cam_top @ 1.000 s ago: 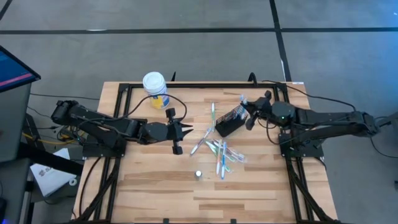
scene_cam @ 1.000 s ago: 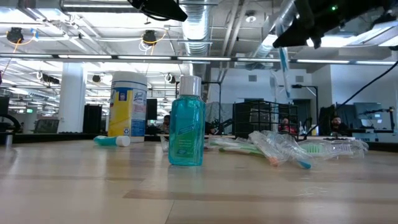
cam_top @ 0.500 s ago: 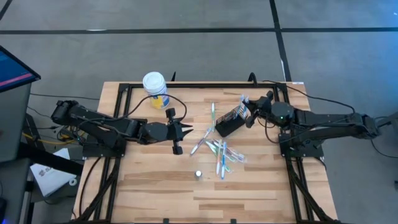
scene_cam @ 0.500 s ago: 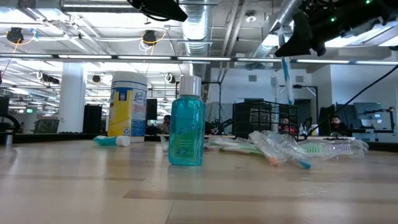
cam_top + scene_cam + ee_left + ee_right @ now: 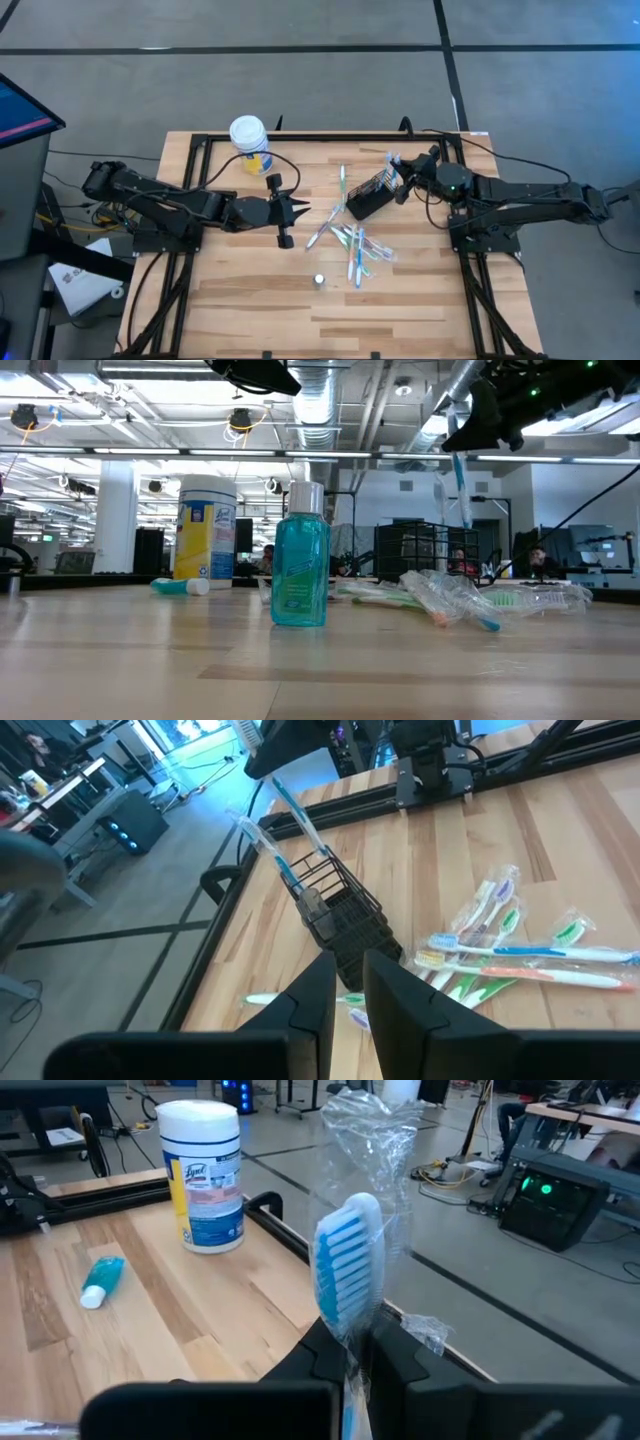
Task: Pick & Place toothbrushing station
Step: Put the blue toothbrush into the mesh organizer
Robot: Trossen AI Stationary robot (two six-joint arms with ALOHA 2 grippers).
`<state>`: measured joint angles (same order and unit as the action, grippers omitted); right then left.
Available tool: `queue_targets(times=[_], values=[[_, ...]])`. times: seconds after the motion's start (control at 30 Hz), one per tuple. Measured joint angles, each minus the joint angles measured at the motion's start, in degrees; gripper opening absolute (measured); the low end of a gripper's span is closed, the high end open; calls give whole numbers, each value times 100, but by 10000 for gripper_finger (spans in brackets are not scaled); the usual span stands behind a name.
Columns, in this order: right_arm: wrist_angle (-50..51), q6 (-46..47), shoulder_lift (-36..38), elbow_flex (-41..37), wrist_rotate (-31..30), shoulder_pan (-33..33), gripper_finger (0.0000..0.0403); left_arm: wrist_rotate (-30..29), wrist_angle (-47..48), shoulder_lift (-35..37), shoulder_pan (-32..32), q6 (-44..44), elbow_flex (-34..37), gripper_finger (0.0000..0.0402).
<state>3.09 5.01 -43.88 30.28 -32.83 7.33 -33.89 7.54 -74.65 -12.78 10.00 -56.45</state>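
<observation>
The black wire-mesh holder [image 5: 367,196] stands upright on the table right of centre; it also shows in the left wrist view [image 5: 338,915]. My right gripper [image 5: 402,188] hovers just above it, shut on a plastic-wrapped blue toothbrush [image 5: 459,478]. A second wrapped toothbrush [image 5: 262,848] leans in the holder. Several more toothbrushes [image 5: 352,243] lie on the table in front of the holder. A small teal tube [image 5: 180,586] lies near the jar. My left gripper [image 5: 303,211] is slightly open and empty, left of the holder. My right gripper pinches the wrapped toothbrush just below its bristle head [image 5: 350,1335] between its two fingers. The fingers lie across the brush, which is roughly upright, head [image 5: 345,1265] up. It is clear of the table, and its lower end [image 5: 318,848] hangs at the holder's open top.
A white-lidded yellow-and-blue jar [image 5: 248,137] stands at the far left of the tabletop. A teal bottle [image 5: 319,280] stands near the front centre. Black frame rails [image 5: 330,137] edge the table's far side.
My right gripper has gone down and a little toward the table's left, over the holder. The toothbrush stays upright in its hold, and its lower end has come down to the holder's top.
</observation>
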Motion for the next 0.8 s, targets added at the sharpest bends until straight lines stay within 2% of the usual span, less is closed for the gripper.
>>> queue_targets(times=[0.13,0.4,0.8], values=[[-607,-51,1,-393,1,1,7,0,2,-2,0,0,0,49],[-1170,-5,4,-876,15,122,6,2,-1,-2,-1,0,0,49],[-1870,256,3,-1458,494,484,6,12,-1,-2,0,-2,0,49]])
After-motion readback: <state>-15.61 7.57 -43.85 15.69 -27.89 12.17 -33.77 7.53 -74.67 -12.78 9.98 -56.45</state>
